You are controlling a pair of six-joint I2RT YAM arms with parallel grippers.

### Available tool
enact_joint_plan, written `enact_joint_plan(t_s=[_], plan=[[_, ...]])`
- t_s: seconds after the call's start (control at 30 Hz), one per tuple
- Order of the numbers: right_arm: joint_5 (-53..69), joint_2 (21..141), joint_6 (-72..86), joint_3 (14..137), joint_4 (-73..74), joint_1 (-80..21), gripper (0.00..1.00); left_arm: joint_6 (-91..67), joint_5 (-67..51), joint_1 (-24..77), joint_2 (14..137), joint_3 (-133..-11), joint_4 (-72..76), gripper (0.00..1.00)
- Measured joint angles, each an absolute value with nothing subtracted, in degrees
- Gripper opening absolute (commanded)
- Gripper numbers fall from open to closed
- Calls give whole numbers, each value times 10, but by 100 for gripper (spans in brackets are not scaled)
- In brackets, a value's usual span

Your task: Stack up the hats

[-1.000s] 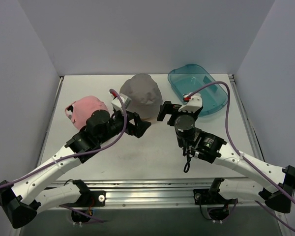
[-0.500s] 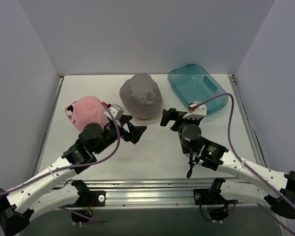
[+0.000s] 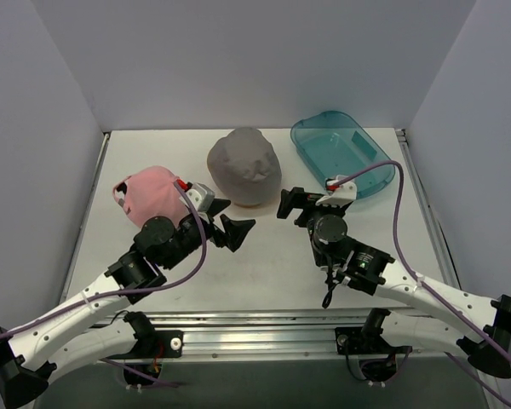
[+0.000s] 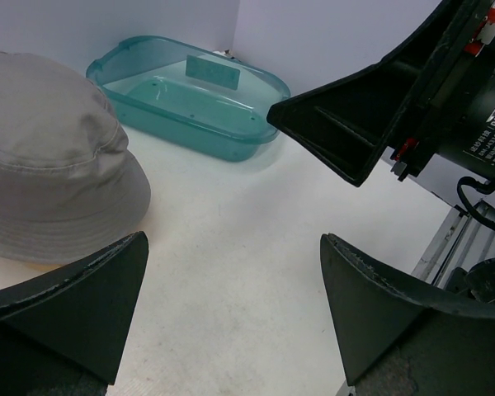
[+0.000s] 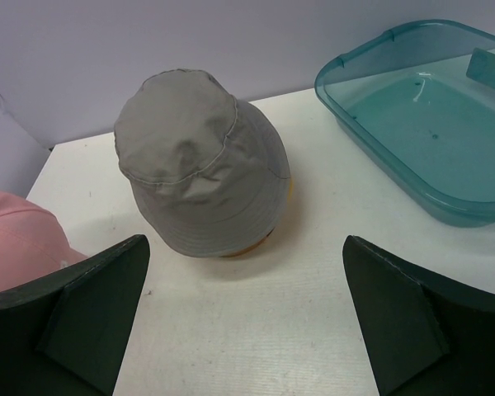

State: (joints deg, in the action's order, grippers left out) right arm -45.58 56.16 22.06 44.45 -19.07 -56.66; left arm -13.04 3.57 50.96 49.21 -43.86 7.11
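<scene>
So the grey bucket hat (image 3: 244, 167) sits crown-up at the far middle of the table (image 3: 264, 273). From the right wrist view there's a thin sliver of yellow fabric (image 5: 268, 237) poking out under its brim on the near right side, so it looks like the grey one is sitting on top of something yellow, though I can't make out more of it than that strip. The pink cap (image 3: 149, 192) is over on the left, just beside the grey hat but not touching it, and the left arm's wrist covers its near right edge in the overhead view. Far right there's a see-through teal tub (image 3: 336, 145), well apart from the hats. The left gripper (image 3: 232, 220) hangs over bare table just near of the grey hat, with its jaws spread wide and nothing between them. The right gripper (image 3: 291, 204) is just off the hat's near right side, jaws also wide apart and holding nothing. The two grippers both point toward the far side of the table with a small gap between them, and neither one touches a hat. Purple cables (image 3: 200, 247) loop off both wrists.
</scene>
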Motion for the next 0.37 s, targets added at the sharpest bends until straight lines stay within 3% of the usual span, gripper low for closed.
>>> enact_joint_plan(t_s=[0.37], plan=[[-456,552,218,444,-191,-567,100,-128,45,515,483,-439,71,94]])
